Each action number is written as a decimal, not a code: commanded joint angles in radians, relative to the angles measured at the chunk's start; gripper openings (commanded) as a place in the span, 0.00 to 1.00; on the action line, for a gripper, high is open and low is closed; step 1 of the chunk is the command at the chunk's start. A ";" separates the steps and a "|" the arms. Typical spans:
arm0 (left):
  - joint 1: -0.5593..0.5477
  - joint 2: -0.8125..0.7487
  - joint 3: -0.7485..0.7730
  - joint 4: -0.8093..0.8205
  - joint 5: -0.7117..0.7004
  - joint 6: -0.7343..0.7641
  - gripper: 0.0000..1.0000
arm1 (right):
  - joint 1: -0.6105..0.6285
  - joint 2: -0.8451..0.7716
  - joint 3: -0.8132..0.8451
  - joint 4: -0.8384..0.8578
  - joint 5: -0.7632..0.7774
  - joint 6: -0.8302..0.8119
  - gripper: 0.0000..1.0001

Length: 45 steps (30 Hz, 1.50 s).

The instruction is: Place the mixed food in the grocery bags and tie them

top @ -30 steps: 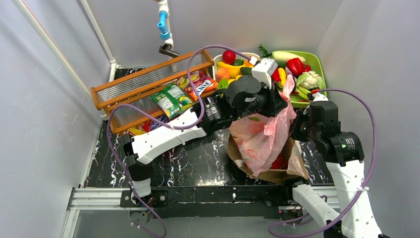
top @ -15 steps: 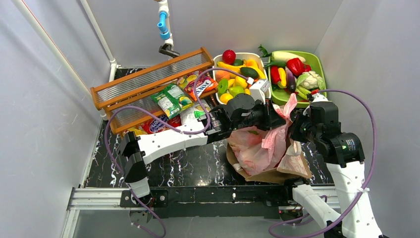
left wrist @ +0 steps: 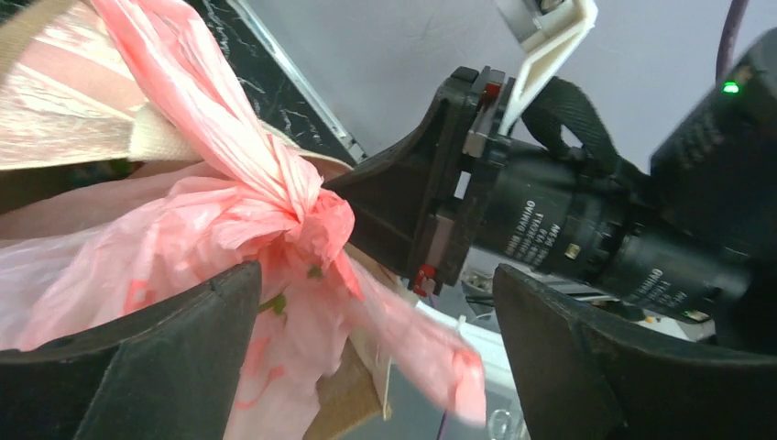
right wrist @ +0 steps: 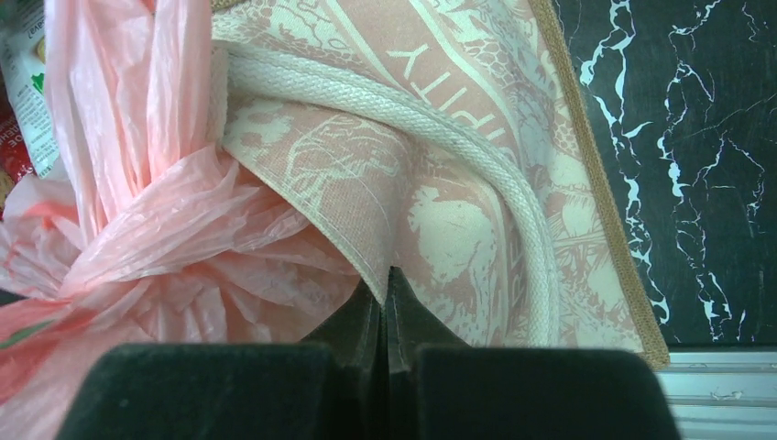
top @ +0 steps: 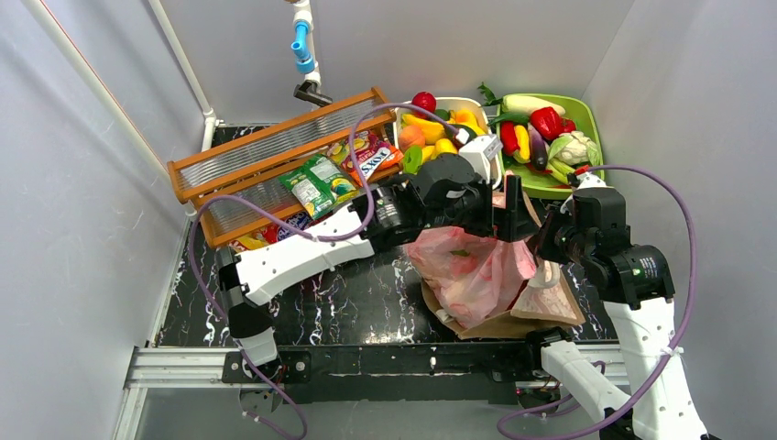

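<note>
Pink bag [top: 472, 270] lower, knot [left wrist: 307, 215] tighter.

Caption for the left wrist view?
Open left end effector facing the knotted pink bag, right end effector tip at the knot.

The pink bag [top: 472, 275] and brown paper bag [top: 499, 323] are filling the worktop's [top: 366, 302] near right, with the left end effector [top: 511, 215] and right end effector [top: 548, 240] crowding the knot. An orange rack [top: 275, 147], white basket [top: 399, 112] and green tray [top: 594, 119] are blocking the back. Bare worktop is lying open at near left.
</note>
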 commanded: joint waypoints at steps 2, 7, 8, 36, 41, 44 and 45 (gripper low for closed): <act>-0.001 -0.067 0.167 -0.392 -0.107 0.099 0.98 | 0.002 -0.005 0.023 0.058 0.008 0.017 0.01; -0.001 -0.169 0.177 -0.557 -0.248 0.105 0.98 | 0.002 0.002 0.026 0.060 -0.001 0.019 0.01; 0.000 -0.198 0.164 -0.583 -0.280 0.098 0.98 | 0.002 0.004 0.027 0.062 -0.004 0.020 0.01; 0.012 -0.379 -1.016 0.315 -0.080 -0.011 0.80 | 0.000 0.059 0.073 0.050 -0.037 0.103 0.01; 0.028 -0.382 -1.049 0.375 -0.089 -0.015 0.76 | -0.024 0.088 0.101 0.033 -0.007 0.120 0.01; 0.036 -0.379 -1.064 0.392 -0.083 -0.032 0.72 | -0.089 0.113 0.114 0.039 -0.008 0.119 0.01; 0.040 -0.377 -1.070 0.395 -0.076 -0.039 0.72 | -0.119 0.120 0.115 0.044 -0.018 0.118 0.01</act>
